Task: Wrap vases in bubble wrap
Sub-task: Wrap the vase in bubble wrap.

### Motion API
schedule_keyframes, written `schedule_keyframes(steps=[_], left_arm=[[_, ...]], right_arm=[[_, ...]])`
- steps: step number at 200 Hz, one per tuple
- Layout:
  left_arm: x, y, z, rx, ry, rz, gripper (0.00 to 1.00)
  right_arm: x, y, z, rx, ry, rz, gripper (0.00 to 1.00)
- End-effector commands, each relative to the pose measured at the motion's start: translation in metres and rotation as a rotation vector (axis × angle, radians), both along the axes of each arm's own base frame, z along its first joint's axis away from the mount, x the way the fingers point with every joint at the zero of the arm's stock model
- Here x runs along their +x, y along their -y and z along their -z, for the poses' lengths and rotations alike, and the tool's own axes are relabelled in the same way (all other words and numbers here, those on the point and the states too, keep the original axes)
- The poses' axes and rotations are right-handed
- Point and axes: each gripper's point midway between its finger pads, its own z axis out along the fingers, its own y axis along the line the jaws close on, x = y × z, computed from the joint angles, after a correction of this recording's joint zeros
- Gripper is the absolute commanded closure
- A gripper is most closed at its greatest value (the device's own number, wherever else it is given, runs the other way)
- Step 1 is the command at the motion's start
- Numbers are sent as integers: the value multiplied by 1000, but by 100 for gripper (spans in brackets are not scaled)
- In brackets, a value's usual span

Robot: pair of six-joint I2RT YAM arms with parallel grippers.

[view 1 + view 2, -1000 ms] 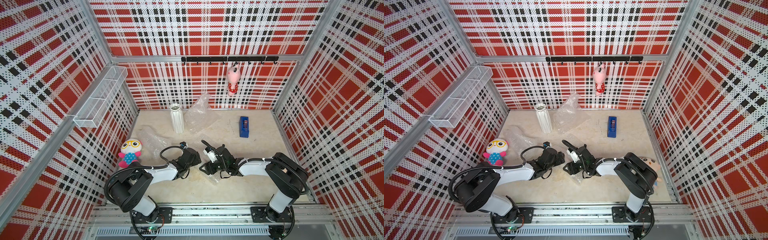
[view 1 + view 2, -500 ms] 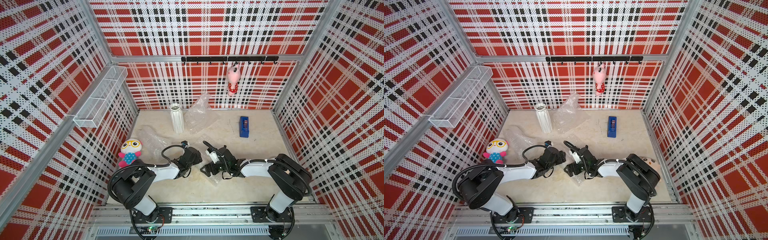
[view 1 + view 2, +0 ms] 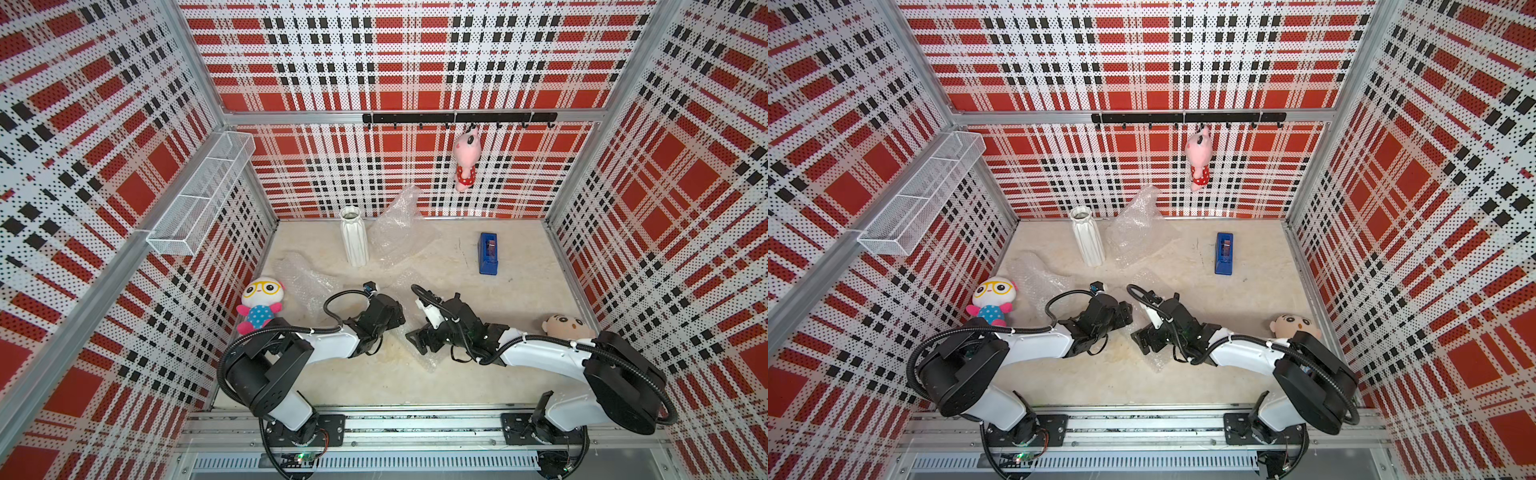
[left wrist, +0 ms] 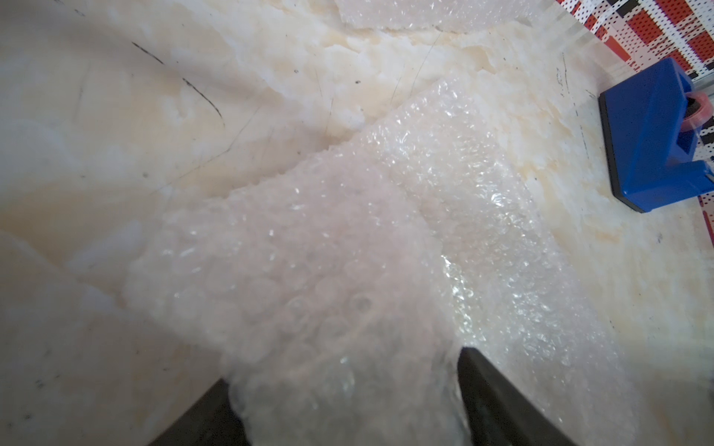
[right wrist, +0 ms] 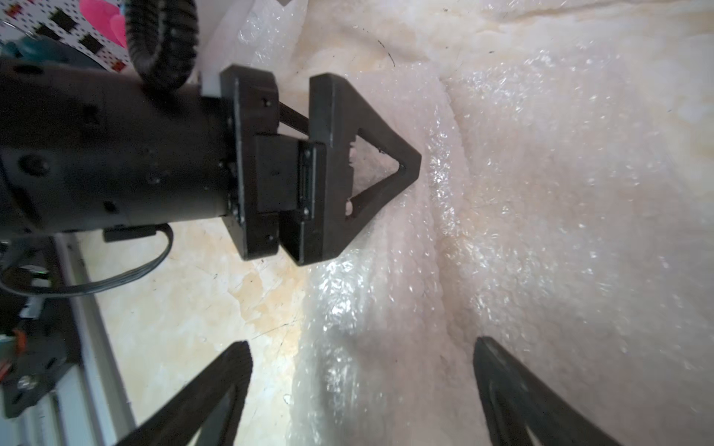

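The left gripper (image 4: 344, 367) has a lumpy roll of bubble wrap (image 4: 347, 231) between its two open fingers. The right gripper (image 5: 361, 341) has its fingers spread wide over the same roll, not pinching it. I can't see what is inside. The roll lies well apart from the tall white vase (image 3: 354, 237), on the side nearer the arms.

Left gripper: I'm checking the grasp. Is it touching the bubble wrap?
Touching. Left wrist view shows the bubble wrap bunched between the left gripper's fingers, against both.
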Motion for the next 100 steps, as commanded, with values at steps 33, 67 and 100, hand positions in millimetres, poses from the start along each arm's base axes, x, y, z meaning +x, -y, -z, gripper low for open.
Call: schedule_keyframes(steps=[33, 67, 100], left_arm=[[-13, -3, 15, 37, -56, 34, 19], [-13, -4, 15, 27, -56, 29, 19], [-14, -5, 15, 5, -54, 23, 19]], right_arm=[[3, 2, 3, -182, 194, 80, 8], [0, -6, 17, -185, 177, 83, 10], [1, -11, 30, -198, 151, 85, 13]])
